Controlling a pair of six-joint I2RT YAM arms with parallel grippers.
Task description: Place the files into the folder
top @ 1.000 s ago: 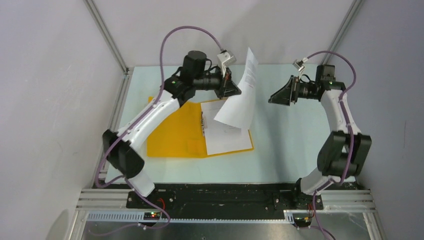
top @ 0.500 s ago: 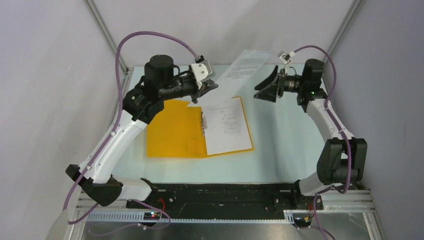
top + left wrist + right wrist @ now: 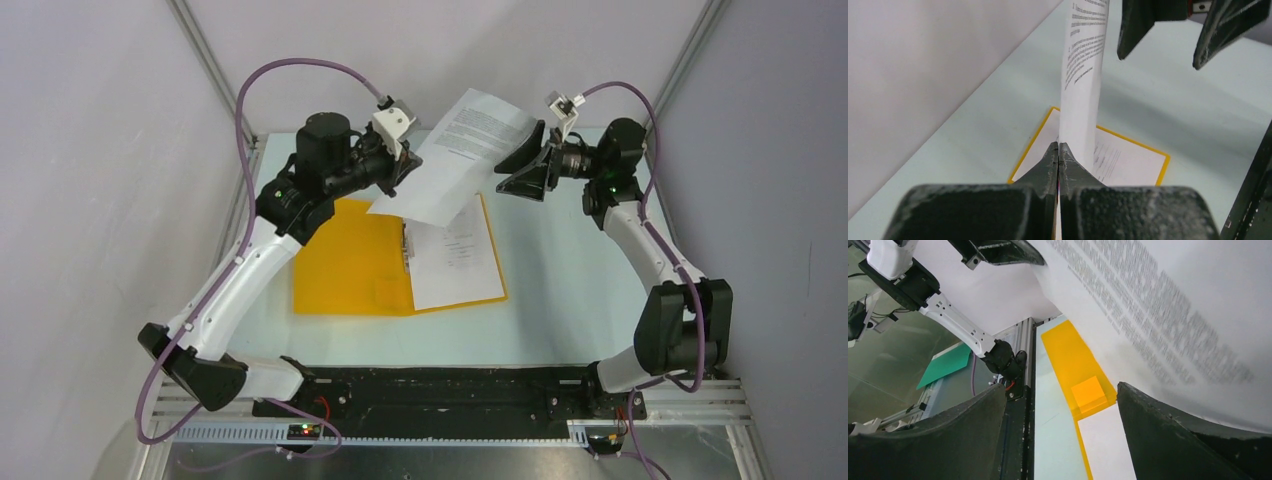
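Left wrist view: left jaws pinched shut on the left side edge of a paper sheet [image 3: 1083, 75], which stands up edge-on from them. Right jaws spread wide just beside that sheet's far edge, gripping nothing; I can't tell if they touch it. Top view: the paper sheet hangs tilted in the air over the far end of the folder [image 3: 345, 265], which lies open flat on the desk [image 3: 570, 290]. One other sheet [image 3: 455, 262] already lies on the folder's right cover. My read: roughly half done. Left to do: lower the held sheet square onto that one, let go, probably close the cover.
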